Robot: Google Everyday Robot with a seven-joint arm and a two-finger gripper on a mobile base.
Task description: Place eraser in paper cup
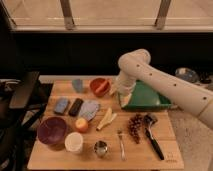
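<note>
The eraser (75, 106) is a small flat black block lying on the wooden table between a blue-grey block (61, 105) and a grey-blue cloth (90, 108). The paper cup (74, 142) is short and cream-white and stands upright near the front left, beside the purple bowl (51, 130). My gripper (123, 100) hangs from the white arm over the left edge of the green tray (150, 100). It is to the right of the eraser and well apart from it.
On the table are a red bowl (99, 86), a small blue cup (77, 84), an orange fruit (81, 124), a banana (106, 119), grapes (135, 126), a fork (121, 145), a metal cup (101, 148) and a black-handled tool (152, 132). A black chair (20, 95) stands at the left.
</note>
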